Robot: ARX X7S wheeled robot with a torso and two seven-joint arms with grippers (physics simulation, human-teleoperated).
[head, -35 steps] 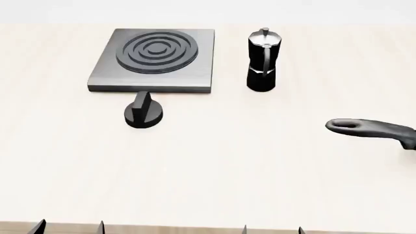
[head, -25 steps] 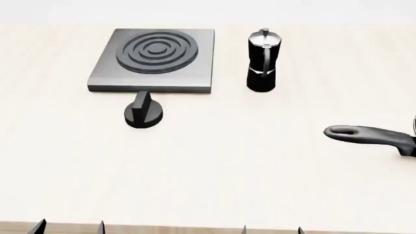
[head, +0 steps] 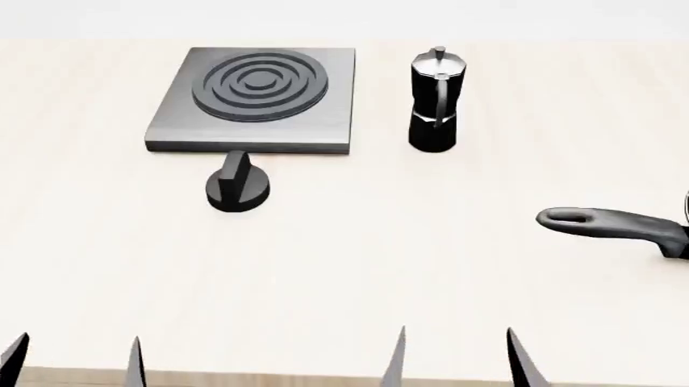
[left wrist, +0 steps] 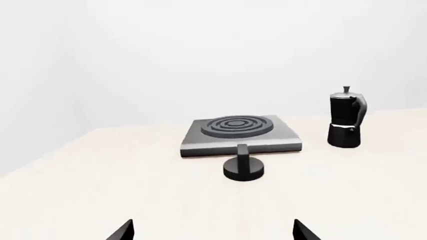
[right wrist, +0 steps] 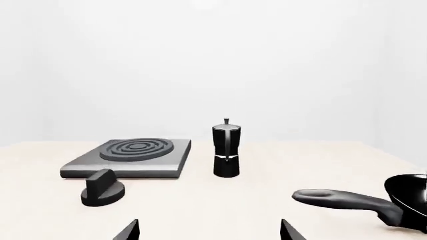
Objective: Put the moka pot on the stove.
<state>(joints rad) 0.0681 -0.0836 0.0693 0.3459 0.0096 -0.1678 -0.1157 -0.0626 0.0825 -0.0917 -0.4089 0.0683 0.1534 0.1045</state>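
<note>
The black moka pot [head: 434,101] with its silver lid stands upright on the table, just right of the stove [head: 256,98], a grey square slab with raised rings. Both also show in the left wrist view, moka pot [left wrist: 346,118] and stove [left wrist: 239,134], and in the right wrist view, moka pot [right wrist: 227,150] and stove [right wrist: 131,157]. My left gripper [head: 73,360] is open at the near table edge, far in front of the stove. Open as well, my right gripper [head: 457,355] sits at the near edge, well short of the pot. Nothing lies between either pair of fingers.
A low black round knob [head: 237,186] sits just in front of the stove. A black frying pan's handle [head: 614,226] reaches in from the right edge, its pan [right wrist: 410,197] partly visible in the right wrist view. The pale table [head: 344,274] stretches between the grippers and the objects.
Both grippers' fingertips have risen further into the head view from the near edge. The pan handle shifted slightly nearer between the earliest frame and now. The pot and stove have not moved.
</note>
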